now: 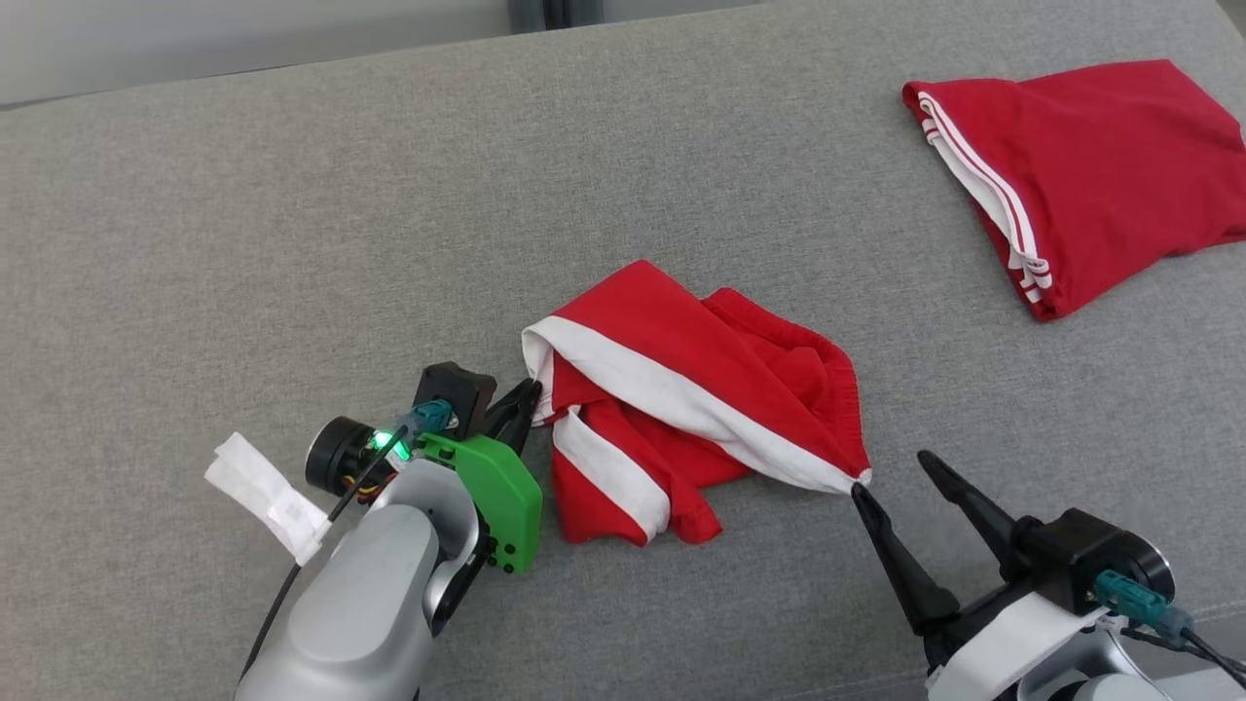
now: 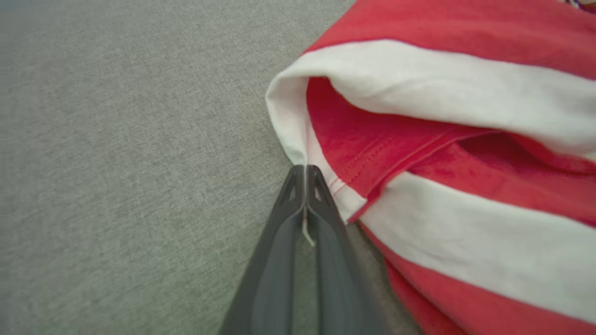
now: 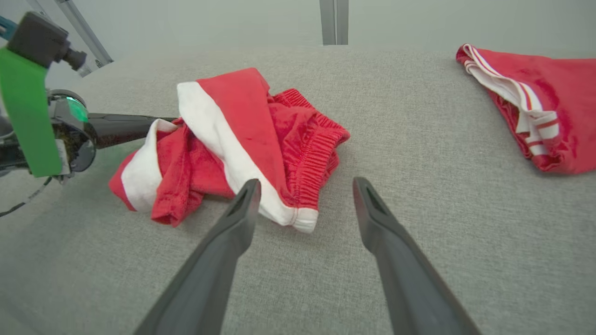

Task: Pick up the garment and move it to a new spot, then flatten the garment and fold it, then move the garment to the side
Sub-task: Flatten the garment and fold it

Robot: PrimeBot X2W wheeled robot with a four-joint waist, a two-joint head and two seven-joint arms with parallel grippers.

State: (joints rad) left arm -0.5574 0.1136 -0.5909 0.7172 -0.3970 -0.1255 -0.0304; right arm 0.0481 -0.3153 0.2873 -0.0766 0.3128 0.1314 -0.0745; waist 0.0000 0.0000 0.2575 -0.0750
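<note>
1. Item: the red shorts (image 1: 681,389), with white side bands, lie crumpled on the grey upholstered surface (image 1: 292,243). I judge them light, soft and limp. Lifted from one hold they should sag and trail rather than keep their shape.
2. Hold points: hems and corners look easiest to pinch. The gathered elastic waistband (image 3: 316,149) is thicker and should give a firmer bite.
3. Left hand (image 2: 305,174): closed on the edge of the white hem (image 2: 288,121), right at the fingertips. The bite is thin, with only a sliver of cloth between the fingers. The bulk of the shorts lies ahead of this hand, on the side towards my right hand.
4. Right hand (image 3: 306,182): open and holding nothing. A white-edged corner (image 3: 305,221) of the shorts lies between its fingers, closer to the finger on my left-hand side.
5. A second red garment (image 1: 1081,175) lies folded well ahead of my right hand, apart from the shorts.
</note>
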